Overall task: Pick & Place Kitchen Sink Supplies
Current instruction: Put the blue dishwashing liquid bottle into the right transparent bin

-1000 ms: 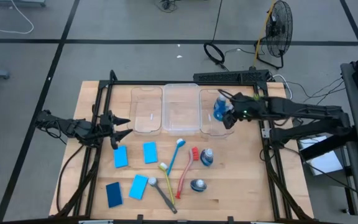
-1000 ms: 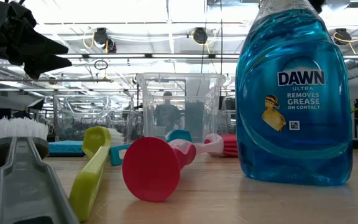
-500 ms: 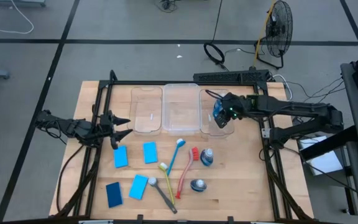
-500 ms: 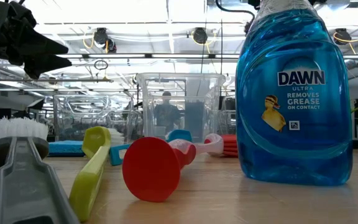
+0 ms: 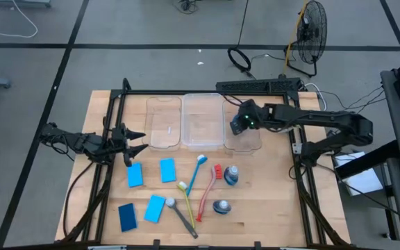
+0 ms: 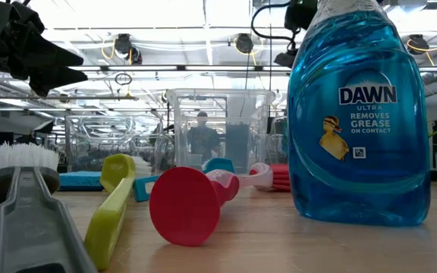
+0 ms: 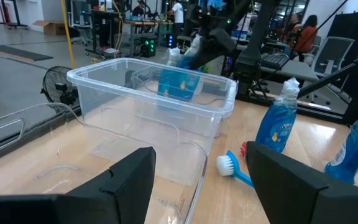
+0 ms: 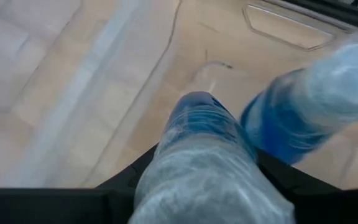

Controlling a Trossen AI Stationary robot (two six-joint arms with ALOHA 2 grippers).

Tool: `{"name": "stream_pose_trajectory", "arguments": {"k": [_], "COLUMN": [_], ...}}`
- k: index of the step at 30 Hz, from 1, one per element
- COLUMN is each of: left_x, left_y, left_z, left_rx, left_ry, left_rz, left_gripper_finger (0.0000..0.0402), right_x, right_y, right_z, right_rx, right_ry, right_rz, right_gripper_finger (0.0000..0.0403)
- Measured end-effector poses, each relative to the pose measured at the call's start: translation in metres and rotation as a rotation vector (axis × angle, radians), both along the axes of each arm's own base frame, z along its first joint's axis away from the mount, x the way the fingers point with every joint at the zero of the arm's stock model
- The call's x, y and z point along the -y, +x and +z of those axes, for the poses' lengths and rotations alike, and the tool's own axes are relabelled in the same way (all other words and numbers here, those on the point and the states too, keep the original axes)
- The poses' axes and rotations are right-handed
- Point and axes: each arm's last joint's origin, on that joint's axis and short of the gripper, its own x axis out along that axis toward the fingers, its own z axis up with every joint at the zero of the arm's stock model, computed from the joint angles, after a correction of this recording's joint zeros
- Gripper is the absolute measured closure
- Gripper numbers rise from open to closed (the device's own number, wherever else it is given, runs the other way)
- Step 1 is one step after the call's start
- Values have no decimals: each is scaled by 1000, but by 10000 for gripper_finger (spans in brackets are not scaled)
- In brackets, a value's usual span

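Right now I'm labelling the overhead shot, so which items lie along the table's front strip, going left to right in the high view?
Dark blue flat sponge → light blue flat sponge → grey long-handled brush → red long-handled brush → small clear bottle of blue liquid.

Table point(image 5: 255, 215): pale wood, black frame. Three bins point(image 5: 202, 121): clear. Four sponges point(image 5: 135, 175): blue, the one nearest the front left corner darker. Brushes: blue point(image 5: 196, 171), red point(image 5: 208, 191), yellow-green point(image 5: 187, 199), grey point(image 5: 179, 215). Bottles point(image 5: 230, 175): clear, blue liquid; the near one in the low view point(image 6: 357, 114) has a white-lettered label with a yellow duckling. Both arms: dark.
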Motion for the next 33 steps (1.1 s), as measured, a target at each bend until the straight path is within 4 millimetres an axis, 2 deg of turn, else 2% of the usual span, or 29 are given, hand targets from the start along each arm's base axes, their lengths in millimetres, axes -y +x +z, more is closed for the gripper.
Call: {"name": "stream_pose_trajectory", "arguments": {"k": [7, 17, 33], "left_x": [0, -1, -1], "left_y": [0, 0, 0], "left_z": [0, 0, 0], "left_rx": [0, -1, -5], "left_ry": [0, 10, 26], "left_rz": [0, 26, 25], "left_gripper_finger": [149, 149, 149], "right_x": [14, 20, 22], "right_y": [13, 27, 29], "right_z": [-13, -32, -32], "right_rx": [53, 42, 49], "right_ry": [22, 38, 10], "right_rz": [-97, -123, -140], "right_gripper_finger": [246, 246, 229]}}
